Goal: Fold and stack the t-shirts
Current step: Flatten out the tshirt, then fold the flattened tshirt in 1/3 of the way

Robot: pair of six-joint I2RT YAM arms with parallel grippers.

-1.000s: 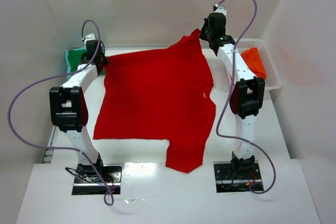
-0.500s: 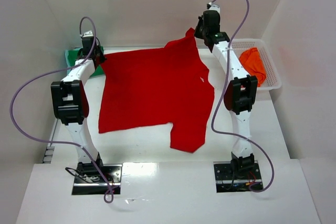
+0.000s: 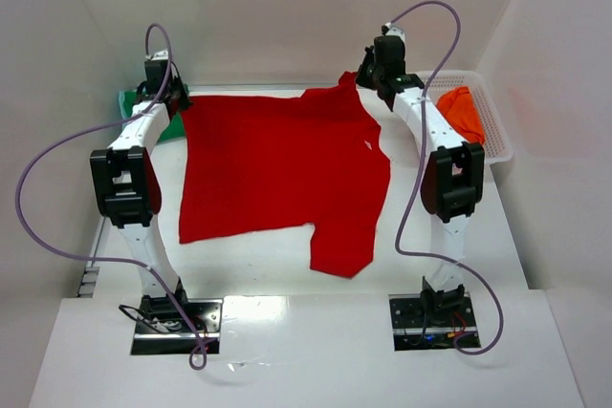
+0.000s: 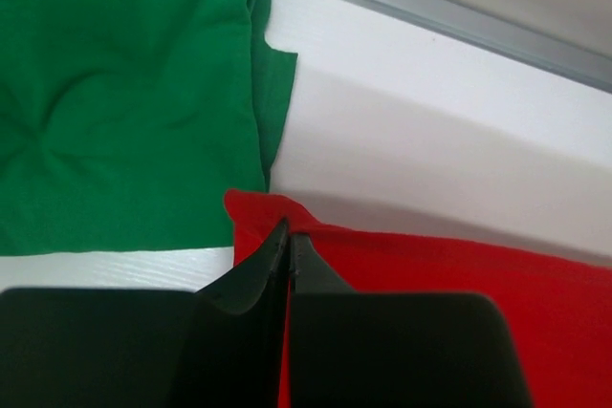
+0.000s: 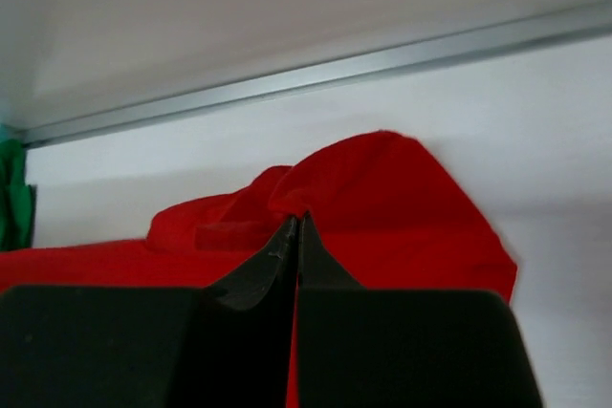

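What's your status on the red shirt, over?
Both shut: left hand on far left corner of red t-shirt, right hand on far right corner. Shirt spread out, unfolded. Green t-shirt beside left hand, not blocking.

green t-shirt (image 3: 129, 104): mostly behind the left arm (image 3: 124, 188) — cropped in the wrist view
red t-shirt (image 3: 277, 164) corners: buried between the jaws

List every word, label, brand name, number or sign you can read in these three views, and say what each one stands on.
No text can be read in any view.
red t-shirt: plain, no print; a white fleck near its right edge is too small to read.
green t-shirt: plain, no print.
orange t-shirt: no lettering visible.
white basket: no lettering visible.
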